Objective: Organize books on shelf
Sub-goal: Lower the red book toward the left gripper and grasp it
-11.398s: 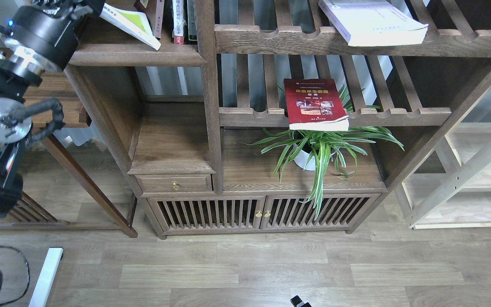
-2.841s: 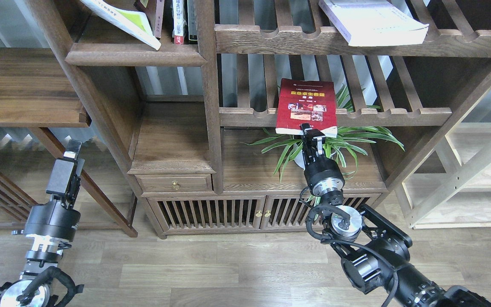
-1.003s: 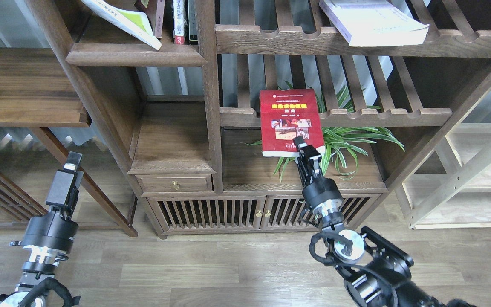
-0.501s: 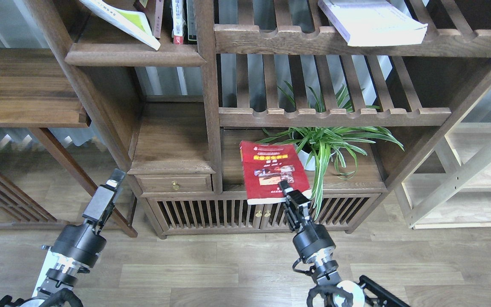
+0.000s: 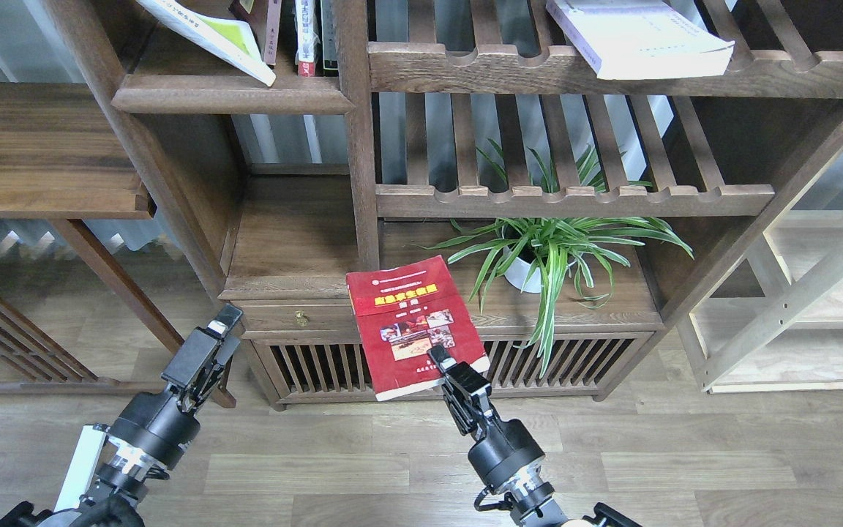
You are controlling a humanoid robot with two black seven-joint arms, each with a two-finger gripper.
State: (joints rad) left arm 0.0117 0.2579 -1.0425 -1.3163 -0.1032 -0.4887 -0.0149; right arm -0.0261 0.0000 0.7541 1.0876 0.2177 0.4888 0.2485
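My right gripper (image 5: 445,368) is shut on the near edge of the dark red book (image 5: 408,322) with its gold title band and photos, holding it in the air in front of the cabinet's drawer and slatted doors. My left gripper (image 5: 225,328) is low at the left, empty, its fingers too close together to tell apart. The yellow-green book (image 5: 218,36) leans on the solid dark shelf (image 5: 231,94) at top left. The thick white book (image 5: 637,38) lies on the upper slatted shelf at top right.
A potted spider plant (image 5: 549,252) stands on the cabinet top (image 5: 429,296) right of the red book. Several upright books (image 5: 306,33) stand on the solid shelf. A slatted shelf (image 5: 575,199) spans the middle. A small drawer (image 5: 301,317) sits behind the red book's left edge.
My right gripper has pulled the red book off the middle slatted shelf, down and left to the front of the cabinet. My left gripper has moved right and lower, toward the book.
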